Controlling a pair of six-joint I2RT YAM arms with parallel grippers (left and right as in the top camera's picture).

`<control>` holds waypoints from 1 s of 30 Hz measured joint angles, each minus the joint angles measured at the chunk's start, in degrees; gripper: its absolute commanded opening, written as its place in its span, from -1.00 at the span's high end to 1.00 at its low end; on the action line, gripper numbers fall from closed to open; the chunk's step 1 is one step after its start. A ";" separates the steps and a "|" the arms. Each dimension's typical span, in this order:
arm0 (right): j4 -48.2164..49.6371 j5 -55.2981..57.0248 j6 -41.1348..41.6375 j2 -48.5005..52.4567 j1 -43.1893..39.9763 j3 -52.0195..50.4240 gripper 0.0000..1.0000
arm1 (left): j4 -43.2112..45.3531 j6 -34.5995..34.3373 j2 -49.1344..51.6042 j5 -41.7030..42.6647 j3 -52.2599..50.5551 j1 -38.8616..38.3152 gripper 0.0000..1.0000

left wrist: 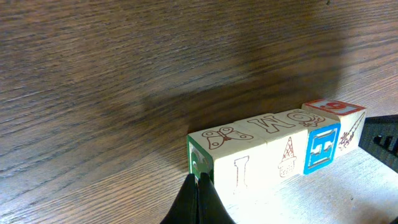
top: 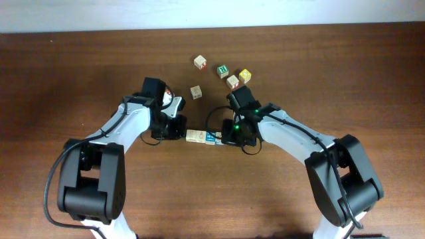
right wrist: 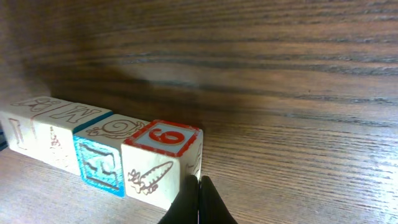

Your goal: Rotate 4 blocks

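Several pale wooden blocks lie side by side in one straight row on the table. In the left wrist view the row runs from a green-sided block, past a blue-faced block, to a red-topped block. My left gripper is shut, its tips against the green side of the end block. My right gripper is shut too, touching the outer side of the red-topped block with the carrot print. The blue-faced block sits beside that one. Neither gripper holds anything.
Loose cubes lie behind the arms: a beige one, a green one, a yellow one, another beige one and a plain one. Both arms angle in from the front corners.
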 measured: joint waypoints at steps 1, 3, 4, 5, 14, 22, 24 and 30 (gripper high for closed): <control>0.00 -0.76 0.00 0.87 -0.55 0.00 0.92 | 0.00 -0.02 0.00 0.13 0.00 0.00 1.00; 0.00 -2.27 0.07 2.14 -1.68 0.00 0.92 | 0.02 0.00 0.00 1.09 0.00 -0.28 1.00; -0.02 -2.60 -0.02 2.14 -1.97 0.00 0.92 | 0.02 -0.02 0.00 1.09 0.00 -0.31 1.00; -0.20 -3.98 -0.81 2.14 -3.13 0.00 0.92 | 0.02 0.00 0.00 1.33 0.00 -0.33 1.00; 15.91 -27.23 -7.17 2.14 -11.58 -10.99 0.92 | 0.26 0.00 0.00 1.64 -0.07 -0.37 1.00; 18.25 -30.05 -7.63 2.14 -13.18 -11.37 0.92 | 0.42 0.00 0.00 1.90 -0.07 -0.37 1.00; 18.67 -30.01 -7.63 2.14 -12.57 -11.37 0.92 | 0.42 0.00 0.00 1.36 -0.07 -0.09 1.00; 17.14 -29.73 -5.97 2.14 -12.31 -11.37 0.92 | 0.48 0.00 0.00 1.40 -0.07 -0.11 1.00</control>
